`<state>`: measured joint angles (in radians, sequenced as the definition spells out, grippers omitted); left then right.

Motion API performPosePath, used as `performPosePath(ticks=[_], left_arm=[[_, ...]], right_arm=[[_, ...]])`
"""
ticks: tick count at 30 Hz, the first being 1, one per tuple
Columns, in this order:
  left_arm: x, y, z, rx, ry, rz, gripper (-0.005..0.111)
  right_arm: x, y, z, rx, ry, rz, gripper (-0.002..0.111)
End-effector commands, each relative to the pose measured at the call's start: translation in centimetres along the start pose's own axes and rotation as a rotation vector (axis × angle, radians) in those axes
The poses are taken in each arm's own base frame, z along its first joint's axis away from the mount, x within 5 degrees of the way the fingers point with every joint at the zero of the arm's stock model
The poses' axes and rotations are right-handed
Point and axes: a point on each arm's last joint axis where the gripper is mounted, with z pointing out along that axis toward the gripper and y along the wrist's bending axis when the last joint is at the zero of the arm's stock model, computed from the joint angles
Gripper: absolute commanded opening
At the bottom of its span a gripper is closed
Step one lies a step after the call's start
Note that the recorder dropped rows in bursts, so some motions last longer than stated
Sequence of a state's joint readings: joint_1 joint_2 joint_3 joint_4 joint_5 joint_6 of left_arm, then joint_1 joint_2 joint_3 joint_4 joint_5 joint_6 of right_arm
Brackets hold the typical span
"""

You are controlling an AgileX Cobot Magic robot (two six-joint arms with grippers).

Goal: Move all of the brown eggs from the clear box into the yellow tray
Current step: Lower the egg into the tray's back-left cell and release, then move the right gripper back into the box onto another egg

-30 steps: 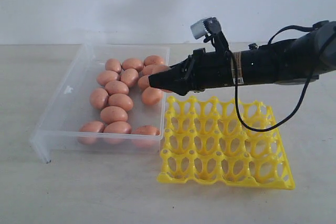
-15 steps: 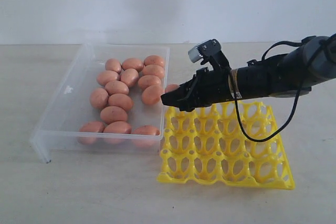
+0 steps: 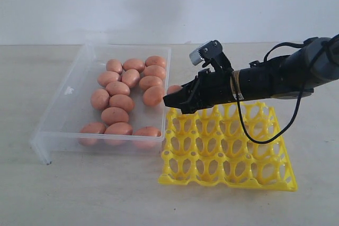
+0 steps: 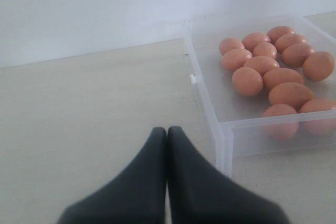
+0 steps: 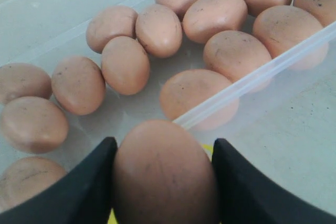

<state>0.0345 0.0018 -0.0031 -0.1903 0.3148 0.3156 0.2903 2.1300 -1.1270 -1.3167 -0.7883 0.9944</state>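
Over on your left, the left claw (image 4: 167, 129) sits pinched shut and empty above the bench (image 4: 79, 103), just outside the clear box (image 3: 58, 99). In that box I count fifteen brown eggs (image 3: 122, 102), clustered toward its middle and right side. Now the news: a second ago your right claw (image 3: 172, 99) was reaching in over the box's right-hand eggs. It has drawn back across the wall and dropped lower, and it brings one out with it. The carried egg (image 5: 164, 174) is clamped between the two dark fingers, hanging just past the box wall at the far-left corner of the yellow tray (image 3: 228, 182). Every cup in the tray looks empty, so I read this as the first delivery. Ease it over that corner cup and let go gently.
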Motion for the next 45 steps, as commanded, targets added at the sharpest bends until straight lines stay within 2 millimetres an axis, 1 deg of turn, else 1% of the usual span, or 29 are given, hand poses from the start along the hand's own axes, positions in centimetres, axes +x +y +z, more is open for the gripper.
performPosePath(ticks=[1, 12, 20, 23, 27, 28, 29, 31, 34, 35, 37, 38, 39, 41, 42, 43, 45], left_arm=[[0.0, -0.1, 0.0, 0.01, -0.004, -0.014, -0.004], [0.0, -0.1, 0.0, 0.01, -0.004, -0.014, -0.004], [0.0, -0.1, 0.0, 0.01, -0.004, -0.014, -0.004], [0.0, -0.1, 0.0, 0.01, -0.004, -0.014, -0.004], [0.0, -0.1, 0.0, 0.01, -0.004, -0.014, -0.004], [0.0, -0.1, 0.0, 0.01, -0.004, -0.014, -0.004], [0.0, -0.1, 0.0, 0.01, -0.004, -0.014, -0.004], [0.0, -0.1, 0.0, 0.01, -0.004, -0.014, -0.004], [0.0, -0.1, 0.0, 0.01, -0.004, -0.014, -0.004], [0.0, -0.1, 0.0, 0.01, -0.004, -0.014, -0.004], [0.0, -0.1, 0.0, 0.01, -0.004, -0.014, -0.004], [0.0, -0.1, 0.0, 0.01, -0.004, -0.014, -0.004], [0.0, -0.1, 0.0, 0.01, -0.004, -0.014, -0.004], [0.0, -0.1, 0.0, 0.01, -0.004, -0.014, -0.004], [0.0, -0.1, 0.0, 0.01, -0.004, -0.014, -0.004], [0.0, -0.1, 0.0, 0.01, -0.004, -0.014, -0.004], [0.0, -0.1, 0.0, 0.01, -0.004, -0.014, -0.004]], right_arm=[[-0.2, -0.1, 0.0, 0.01, 0.0, -0.02, 0.046], [-0.2, -0.1, 0.0, 0.009, 0.003, -0.023, 0.06], [-0.2, -0.1, -0.1, 0.011, 0.002, -0.032, 0.059], [-1.1, 0.1, -0.5, 0.015, -0.018, -0.038, 0.059], [-3.1, 0.8, -1.7, 0.025, -0.062, -0.054, 0.059], [-3.7, 1.0, -2.0, 0.027, -0.074, -0.062, 0.057], [-4.4, 1.2, -2.4, 0.031, -0.09, -0.075, 0.051], [-5.8, 1.9, -3.4, 0.034, -0.114, -0.119, 0.035], [-7.7, 3.1, -5.0, 0.03, -0.134, -0.173, 0.002], [-8.4, 3.5, -5.4, 0.03, -0.147, -0.169, 0.0], [-9.3, 4.2, -6.0, 0.029, -0.168, -0.176, 0.0], [-9.7, 4.7, -6.2, 0.024, -0.162, -0.209, 0.0], [-9.8, 5.3, -6.0, 0.012, -0.124, -0.277, 0.0], [-10.1, 6.4, -5.4, 0.009, -0.014, -0.415, 0.0], [-10.6, 6.9, -4.7, 0.041, 0.03, -0.428, 0.0], [-10.8, 7.3, -4.0, 0.1, 0.041, -0.418, 0.0], [-11.5, 8.0, -2.8, 0.231, 0.056, -0.502, 0.0]])
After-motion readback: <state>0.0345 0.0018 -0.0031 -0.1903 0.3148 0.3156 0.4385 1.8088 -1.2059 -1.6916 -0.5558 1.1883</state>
